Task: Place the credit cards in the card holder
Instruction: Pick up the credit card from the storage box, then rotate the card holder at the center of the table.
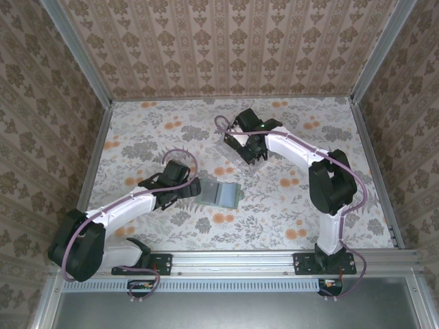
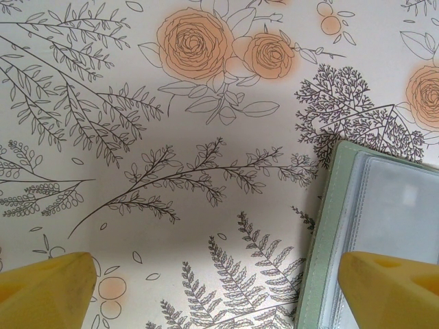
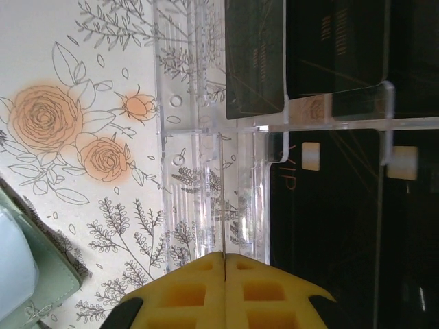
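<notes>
The card holder (image 1: 219, 194) lies open on the floral cloth, pale green with clear pockets (image 2: 384, 226); its corner also shows in the right wrist view (image 3: 27, 274). My left gripper (image 1: 186, 188) (image 2: 216, 288) hangs open over the holder's left edge, one fingertip (image 2: 384, 281) above the pocket and the other over bare cloth. Black credit cards (image 3: 322, 226) sit in a clear plastic tray (image 3: 199, 171). My right gripper (image 1: 255, 155) (image 3: 225, 255) is over that tray, shut on a thin credit card seen edge-on (image 3: 224, 205).
The clear tray (image 1: 236, 147) sits mid-table, behind and right of the holder, with more black cards (image 3: 255, 62) standing in its slots. Patterned walls with metal rails (image 1: 96, 164) close in the table on three sides.
</notes>
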`<state>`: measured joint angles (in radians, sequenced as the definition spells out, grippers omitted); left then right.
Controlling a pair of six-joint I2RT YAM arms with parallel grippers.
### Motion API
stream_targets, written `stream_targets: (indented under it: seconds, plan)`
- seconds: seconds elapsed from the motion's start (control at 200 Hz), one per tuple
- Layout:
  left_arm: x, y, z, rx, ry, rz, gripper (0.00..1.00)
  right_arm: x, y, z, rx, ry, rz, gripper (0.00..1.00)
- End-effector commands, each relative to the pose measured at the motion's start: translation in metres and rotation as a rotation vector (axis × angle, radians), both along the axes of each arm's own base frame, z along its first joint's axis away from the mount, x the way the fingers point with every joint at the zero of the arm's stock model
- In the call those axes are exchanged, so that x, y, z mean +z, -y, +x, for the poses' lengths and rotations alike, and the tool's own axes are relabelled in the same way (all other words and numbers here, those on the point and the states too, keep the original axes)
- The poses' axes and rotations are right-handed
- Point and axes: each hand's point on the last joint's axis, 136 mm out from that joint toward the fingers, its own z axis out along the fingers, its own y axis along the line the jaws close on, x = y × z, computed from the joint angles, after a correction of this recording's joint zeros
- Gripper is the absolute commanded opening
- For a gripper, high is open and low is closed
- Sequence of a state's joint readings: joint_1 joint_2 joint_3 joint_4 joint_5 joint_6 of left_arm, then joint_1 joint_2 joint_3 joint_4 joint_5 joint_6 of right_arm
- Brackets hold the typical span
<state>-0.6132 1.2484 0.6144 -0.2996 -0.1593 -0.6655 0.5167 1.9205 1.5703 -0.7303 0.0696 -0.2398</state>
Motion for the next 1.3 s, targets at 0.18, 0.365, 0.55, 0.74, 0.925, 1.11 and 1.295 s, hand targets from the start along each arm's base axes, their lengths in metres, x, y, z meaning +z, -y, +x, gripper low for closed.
stream_targets:
  seconds: [0.18, 0.365, 0.55, 0.74, 0.925, 1.11, 1.295]
  plan:
    - [0.006, -0.002, 0.004, 0.000, 0.010, 0.001, 1.00, 0.088, -0.018, -0.004, -0.046, 0.140, 0.228, 0.00]
    - [0.010, -0.005, 0.009, 0.019, 0.022, 0.003, 1.00, 0.111, -0.040, -0.033, -0.157, 0.116, 0.464, 0.00]
    - [0.012, -0.012, 0.013, 0.065, 0.020, 0.021, 1.00, 0.098, -0.059, -0.062, -0.368, 0.062, 0.667, 0.00]
    - [0.013, -0.012, 0.015, 0.080, 0.021, 0.008, 1.00, 0.058, -0.070, -0.087, -0.633, 0.019, 0.842, 0.00]
    - [0.012, -0.011, 0.014, 0.073, 0.018, 0.003, 1.00, 0.029, -0.071, -0.107, -0.773, 0.090, 0.826, 0.00]
    - [0.008, -0.009, 0.012, 0.066, 0.007, -0.006, 1.00, 0.008, -0.071, -0.117, -0.866, 0.112, 0.824, 0.00]
    - [0.003, -0.007, 0.010, 0.064, -0.006, -0.015, 1.00, -0.008, -0.077, -0.120, -0.891, 0.114, 0.791, 0.00]
